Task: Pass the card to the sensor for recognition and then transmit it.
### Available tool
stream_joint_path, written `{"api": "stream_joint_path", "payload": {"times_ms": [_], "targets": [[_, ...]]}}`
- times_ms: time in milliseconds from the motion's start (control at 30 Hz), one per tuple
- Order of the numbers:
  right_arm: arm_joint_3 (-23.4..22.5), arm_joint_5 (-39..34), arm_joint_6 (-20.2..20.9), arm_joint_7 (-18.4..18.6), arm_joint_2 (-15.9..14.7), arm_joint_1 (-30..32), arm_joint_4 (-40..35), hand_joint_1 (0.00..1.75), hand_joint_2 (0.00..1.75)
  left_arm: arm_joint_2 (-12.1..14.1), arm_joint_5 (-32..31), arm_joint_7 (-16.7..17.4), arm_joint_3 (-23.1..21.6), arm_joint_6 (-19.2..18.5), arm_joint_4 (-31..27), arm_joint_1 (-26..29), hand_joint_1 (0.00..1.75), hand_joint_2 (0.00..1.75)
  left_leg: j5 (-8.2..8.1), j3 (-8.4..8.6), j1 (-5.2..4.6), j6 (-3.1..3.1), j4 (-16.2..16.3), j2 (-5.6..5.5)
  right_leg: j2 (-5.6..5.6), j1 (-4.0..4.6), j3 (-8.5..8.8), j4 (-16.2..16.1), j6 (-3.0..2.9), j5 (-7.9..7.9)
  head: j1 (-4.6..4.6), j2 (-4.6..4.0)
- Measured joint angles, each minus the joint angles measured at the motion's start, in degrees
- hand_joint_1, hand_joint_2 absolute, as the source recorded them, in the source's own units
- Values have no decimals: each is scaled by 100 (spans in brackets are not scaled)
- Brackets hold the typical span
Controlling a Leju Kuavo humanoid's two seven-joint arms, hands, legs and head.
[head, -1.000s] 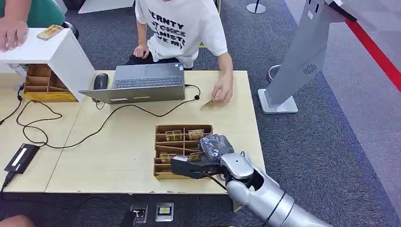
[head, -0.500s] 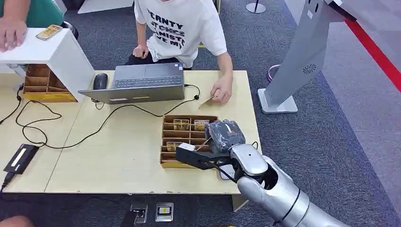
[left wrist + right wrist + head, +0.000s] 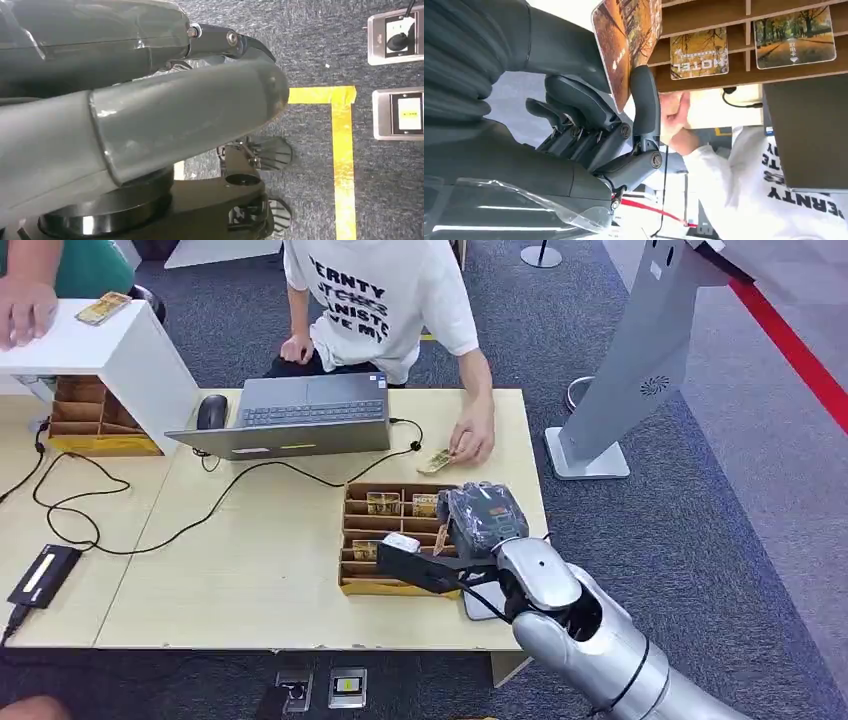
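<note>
Right hand now higher over the card tray — pinching a card; the person's card now flat at twelve o'clock; left hand's grip unclear.

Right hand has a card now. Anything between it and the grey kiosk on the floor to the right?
Nothing visible blocks that path. The right hand pinches the card above the cardboard organizer, near the table's right edge. The kiosk stands on bare carpet beyond it. The person's hand lies on the far table edge, away from that line.
</note>
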Motion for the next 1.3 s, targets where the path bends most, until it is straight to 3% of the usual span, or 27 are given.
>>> {"api": "stream_joint_path", "payload": {"times_ms": [667, 1300], "targets": [[-302, -17, -125, -33, -92, -22, -227, 175, 175, 0, -129, -57, 57, -33, 17, 2, 0, 0, 0, -1, 0, 0, 0, 0, 0, 0, 0, 1, 0, 0, 0, 0], [-664, -435, -391, -413, -92, -977, 13, 175, 175, -7, -299, 33, 57, -155, 26, 9, 0, 0, 0, -4, 0, 0, 0, -7, -5, 0, 0, 5, 0, 0, 0, 0]]}}
